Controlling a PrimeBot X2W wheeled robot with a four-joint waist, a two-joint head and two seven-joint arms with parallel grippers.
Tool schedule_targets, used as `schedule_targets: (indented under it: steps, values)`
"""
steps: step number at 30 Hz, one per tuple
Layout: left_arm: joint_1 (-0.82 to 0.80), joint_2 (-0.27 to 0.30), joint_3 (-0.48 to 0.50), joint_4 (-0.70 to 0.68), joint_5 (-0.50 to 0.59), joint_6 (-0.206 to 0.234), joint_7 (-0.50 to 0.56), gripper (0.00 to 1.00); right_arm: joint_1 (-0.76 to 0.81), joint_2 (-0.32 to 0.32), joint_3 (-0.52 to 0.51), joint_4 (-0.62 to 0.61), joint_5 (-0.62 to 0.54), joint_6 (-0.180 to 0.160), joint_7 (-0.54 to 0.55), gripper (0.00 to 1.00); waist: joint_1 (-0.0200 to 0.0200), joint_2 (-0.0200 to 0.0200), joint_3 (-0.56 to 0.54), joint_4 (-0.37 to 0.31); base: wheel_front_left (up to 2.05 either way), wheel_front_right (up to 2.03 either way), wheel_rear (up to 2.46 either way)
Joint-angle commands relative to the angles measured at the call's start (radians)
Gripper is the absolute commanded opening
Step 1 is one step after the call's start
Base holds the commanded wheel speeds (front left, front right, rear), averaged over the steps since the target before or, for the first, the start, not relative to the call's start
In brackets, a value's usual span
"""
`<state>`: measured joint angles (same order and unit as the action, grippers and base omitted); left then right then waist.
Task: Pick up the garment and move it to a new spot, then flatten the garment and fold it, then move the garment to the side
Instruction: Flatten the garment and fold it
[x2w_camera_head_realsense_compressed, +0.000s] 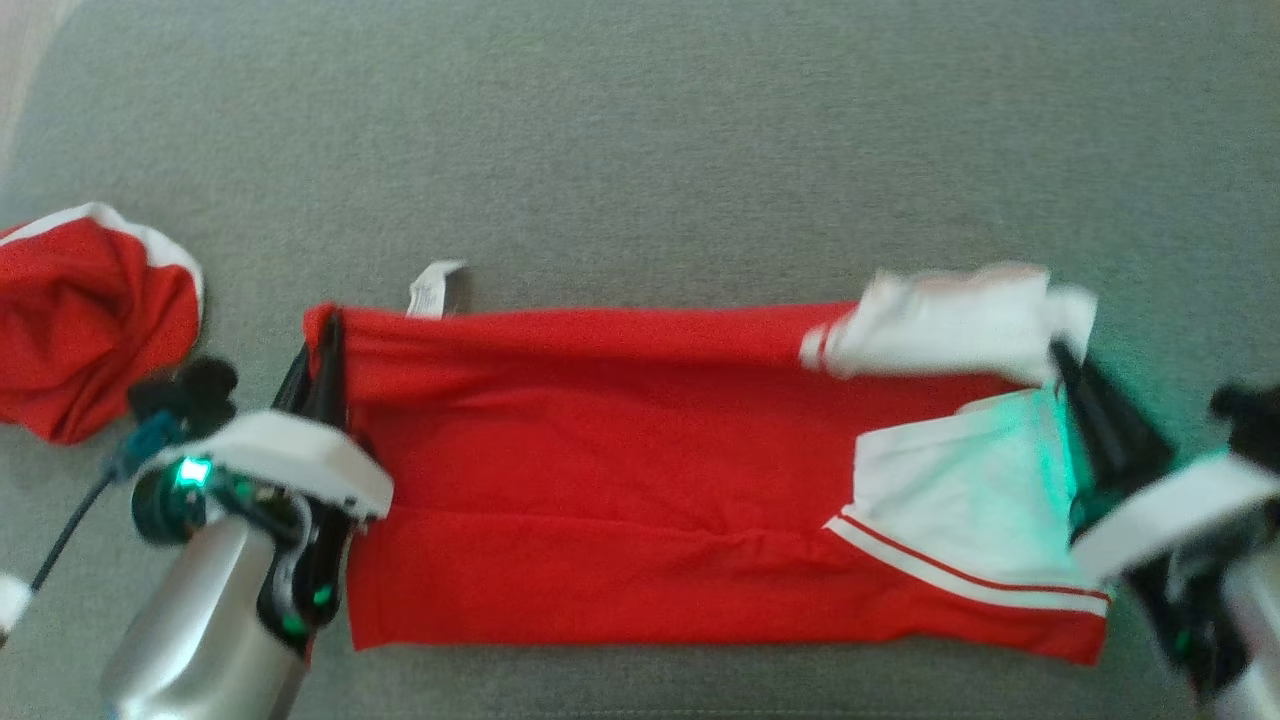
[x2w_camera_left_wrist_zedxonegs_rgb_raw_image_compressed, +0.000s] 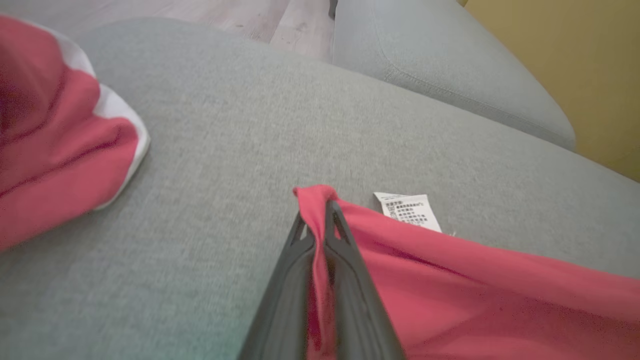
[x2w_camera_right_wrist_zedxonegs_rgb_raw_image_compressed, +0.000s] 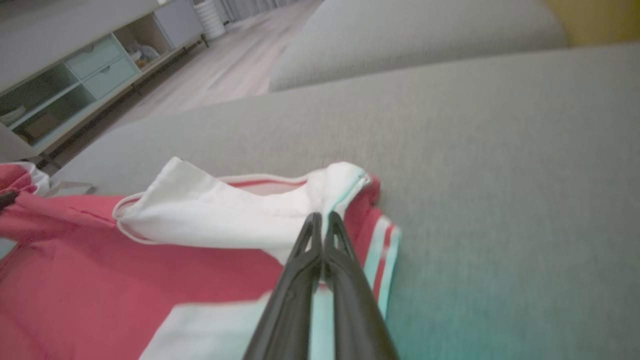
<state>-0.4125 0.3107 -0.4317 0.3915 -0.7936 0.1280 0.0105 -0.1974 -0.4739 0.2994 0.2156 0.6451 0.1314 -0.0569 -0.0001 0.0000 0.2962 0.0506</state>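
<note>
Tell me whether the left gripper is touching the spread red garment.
Touching: the left wrist view shows the left gripper shut on the garment at its corner, red cloth pinched in its jaws.

Garment (x2w_camera_head_realsense_compressed: 600, 480): you have matt red cloth here, soft and finely knit, with smooth white panels and striped trim.
Care label (x2w_camera_left_wrist_zedxonegs_rgb_raw_image_compressed: 407, 211): thin white printed tag; whether woven or papery, you cannot tell.
Sofa cushion (x2w_camera_head_realsense_compressed: 640, 150): grey woven upholstery, matt, with a fine rough grain.
Left hand (x2w_camera_left_wrist_zedxonegs_rgb_raw_image_compressed: 320, 206): dark fingers, matt, plastic by their look.
Right hand (x2w_camera_right_wrist_zedxonegs_rgb_raw_image_compressed: 320, 216): the same dark matt finish.
Forearm (x2w_camera_head_realsense_compressed: 190, 620): silvery metal, smooth, softly shiny.
Wrist cover (x2w_camera_head_realsense_compressed: 290, 455): smooth white plastic, slightly glossy.
Second garment (x2w_camera_head_realsense_compressed: 90, 320): matt red cloth, white edging.
Floor (x2w_camera_right_wrist_zedxonegs_rgb_raw_image_compressed: 225, 65): pale wood planks, smooth, low sheen.
</note>
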Motion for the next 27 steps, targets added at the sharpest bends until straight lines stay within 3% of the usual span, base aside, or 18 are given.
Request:
schedule_targets:
  steps: [1, 6, 12, 13, 14, 15, 20, 27]
  values:
    - [0.008, 0.049, 0.056, -0.047, -0.014, 0.016, 0.004, 0.00, 0.051, 0.006, -0.015, -0.059, -0.014, -0.001, 0.014, 0.00, 0.0001, 0.0000, -0.009, -0.013, 0.00, 0.00, 0.00]
    - [0.118, 0.071, 0.078, -0.125, -0.053, 0.045, 0.027, 0.00, 0.225, 0.091, -0.081, -0.152, -0.051, -0.001, 0.082, 0.00, 0.0001, 0.0000, -0.015, -0.040, 0.00, 0.00, 0.00]
    - [0.235, 0.083, 0.108, -0.190, -0.091, 0.091, 0.039, 0.00, 0.330, 0.179, -0.111, -0.185, -0.076, -0.001, 0.133, 0.00, 0.0001, 0.0000, -0.028, -0.069, 0.00, 0.00, 0.00]
    - [0.266, 0.087, 0.107, -0.198, -0.102, 0.099, 0.053, 0.00, 0.350, 0.195, -0.111, -0.177, -0.080, -0.001, 0.152, 0.24, 0.0001, 0.0000, -0.036, -0.073, 0.00, 0.00, 0.00]
    - [0.279, 0.091, 0.103, -0.200, -0.104, 0.098, 0.061, 0.38, 0.359, 0.203, -0.110, -0.171, -0.079, -0.001, 0.164, 0.57, 0.0001, 0.0000, -0.042, -0.075, 0.00, 0.00, 0.00]
    - [0.291, 0.096, 0.095, -0.203, -0.102, 0.096, 0.068, 1.00, 0.366, 0.209, -0.111, -0.165, -0.084, -0.001, 0.173, 1.00, 0.0001, 0.0000, -0.046, -0.077, 0.00, 0.00, 0.00]
    - [0.351, 0.103, 0.088, -0.231, -0.105, 0.104, 0.068, 1.00, 0.406, 0.232, -0.125, -0.164, -0.109, -0.001, 0.196, 1.00, 0.0001, 0.0000, -0.075, -0.080, 0.00, 0.00, 0.00]
    - [0.427, 0.103, 0.113, -0.304, -0.021, 0.187, -0.078, 1.00, 0.434, 0.268, -0.173, -0.292, -0.183, -0.001, 0.209, 1.00, 0.0001, 0.0000, -0.108, -0.086, 0.00, 0.00, 0.00]
